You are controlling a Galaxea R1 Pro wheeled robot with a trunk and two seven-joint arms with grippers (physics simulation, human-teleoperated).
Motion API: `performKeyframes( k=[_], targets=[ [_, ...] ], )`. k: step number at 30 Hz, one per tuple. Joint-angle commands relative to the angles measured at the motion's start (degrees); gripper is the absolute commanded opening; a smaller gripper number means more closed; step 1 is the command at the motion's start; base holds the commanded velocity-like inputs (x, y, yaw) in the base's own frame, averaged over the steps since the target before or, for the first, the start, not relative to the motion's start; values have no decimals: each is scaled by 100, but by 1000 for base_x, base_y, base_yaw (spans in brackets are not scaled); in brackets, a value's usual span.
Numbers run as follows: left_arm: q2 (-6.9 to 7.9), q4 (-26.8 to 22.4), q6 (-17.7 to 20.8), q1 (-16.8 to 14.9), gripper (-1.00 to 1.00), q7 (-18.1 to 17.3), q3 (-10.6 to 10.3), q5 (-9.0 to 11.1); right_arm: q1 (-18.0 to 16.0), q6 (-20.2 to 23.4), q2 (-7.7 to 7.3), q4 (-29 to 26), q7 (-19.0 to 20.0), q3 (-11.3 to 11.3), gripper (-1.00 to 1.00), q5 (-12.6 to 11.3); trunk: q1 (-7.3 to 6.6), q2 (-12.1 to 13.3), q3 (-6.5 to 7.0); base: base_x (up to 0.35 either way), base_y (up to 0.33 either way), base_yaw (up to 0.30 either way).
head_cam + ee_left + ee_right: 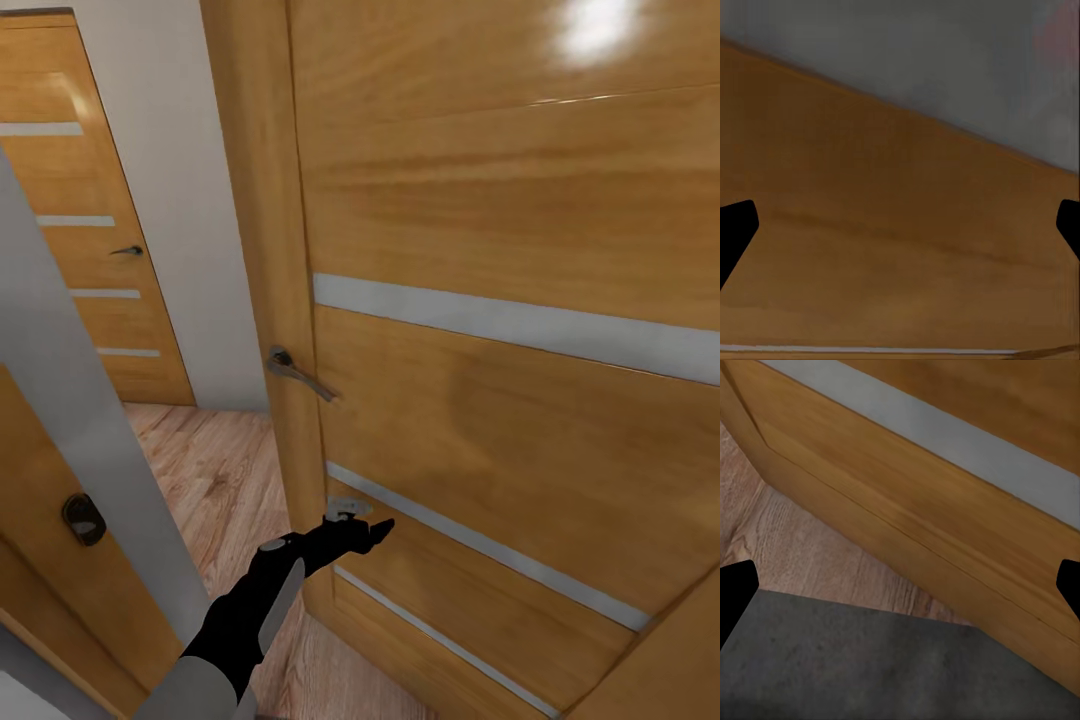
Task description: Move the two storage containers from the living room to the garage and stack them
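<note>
- Both grippers look open, holding nothing: left gripper (362, 523) against the wooden door (520, 200), right gripper (900, 585) over floor.
- Judging by the task, the containers should be rigid, light bins; grip opposite rims.

Lighting was bright and even in the head view. A white glare patch sat high on the glossy wooden door (520, 260). Shadows were soft and faint. The left wrist view was dimmer, blurred and low in detail; wood grain looked smeared.
</note>
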Motion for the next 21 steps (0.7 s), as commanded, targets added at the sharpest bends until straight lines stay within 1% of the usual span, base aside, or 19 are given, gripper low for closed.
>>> performKeyframes(
  k=[1, 3, 8, 11, 14, 15, 17, 20, 21],
  targets=[
    [0, -25, 55, -3, 100, -18, -13, 62, -4, -14, -2, 4, -37, 34, 100, -1, 0, -3, -6, 0, 0, 0],
    [0, -55, 55, -3, 100, -39, -44, 65, -5, -14, -2, 4, -37, 34, 100, -1, 0, -3, -6, 0, 0, 0],
    [0, -186, 61, -3, 100, -78, -198, 73, -3, -14, -2, 4, -37, 34, 100, -2, 0, -3, -6, 0, 0, 0],
    [0, -327, 66, -4, 100, -88, -368, 153, -3, -14, -2, 4, -37, 34, 100, -1, 0, -3, -6, 0, 0, 0],
    [0, -415, 66, -3, 100, -87, -528, 397, -5, -14, -2, 4, -37, 34, 100, -1, 0, -3, -6, 0, 0, 0],
    [0, -476, 65, -4, 100, -87, -627, 629, -4, -14, -2, 4, -37, 34, 100, -1, 0, -3, -6, 0, 0, 0],
    [0, -553, 65, -5, 100, -87, -712, 855, -4, -14, -2, 4, -37, 34, 100, -1, 0, -3, -6, 0, 0, 0],
    [0, -703, 67, -5, 100, -85, -845, 1127, -3, -14, -2, 4, -37, 34, 100, -1, 0, -3, -6, 0, 0, 0],
    [0, -727, 68, -4, 100, -83, -867, 1165, -3, -14, -2, 4, -37, 34, 100, -1, 0, -3, -6, 0, 0, 0]
  ],
)
